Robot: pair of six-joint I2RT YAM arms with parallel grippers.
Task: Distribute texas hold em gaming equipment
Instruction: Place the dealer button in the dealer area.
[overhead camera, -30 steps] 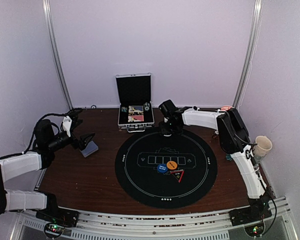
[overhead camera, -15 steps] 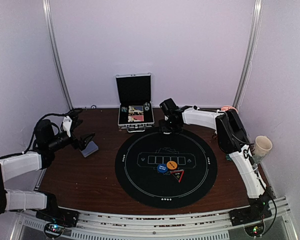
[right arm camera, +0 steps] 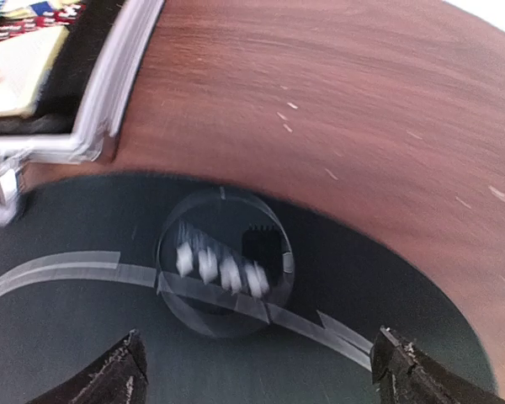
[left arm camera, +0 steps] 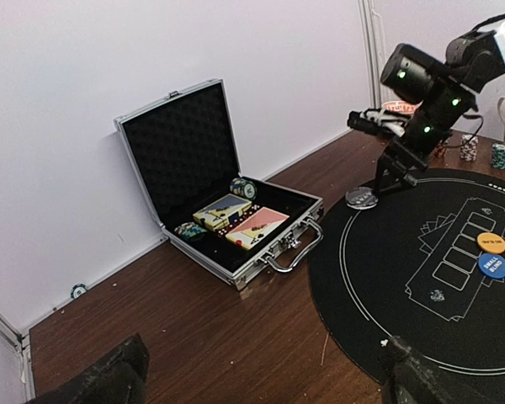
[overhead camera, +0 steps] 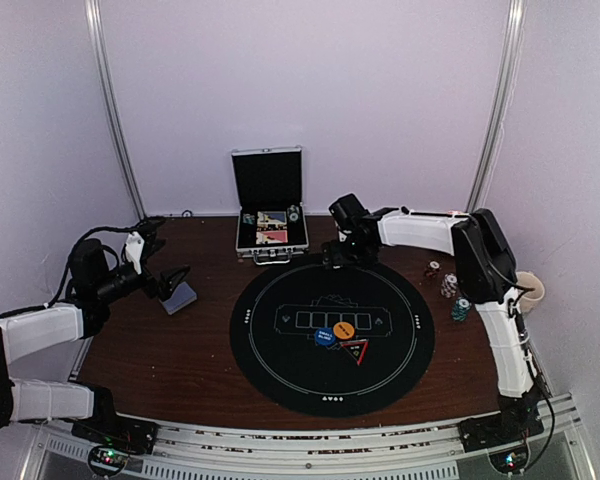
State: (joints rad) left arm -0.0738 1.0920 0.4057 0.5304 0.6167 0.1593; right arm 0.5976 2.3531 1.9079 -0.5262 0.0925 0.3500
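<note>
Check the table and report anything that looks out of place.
One small round piece, possibly a chip, lies alone on the wood by the back wall, left of the open case, far from the mat. A clear round holder sits at the mat's far edge before the open right gripper. Nothing looks spilled or damaged.

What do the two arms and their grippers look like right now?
Both the left arm and right arm have white shells, black joints and thin black cables. Small green lights glow on the right arm's wrist. The left gripper and right gripper have black, blunt fingers.
</note>
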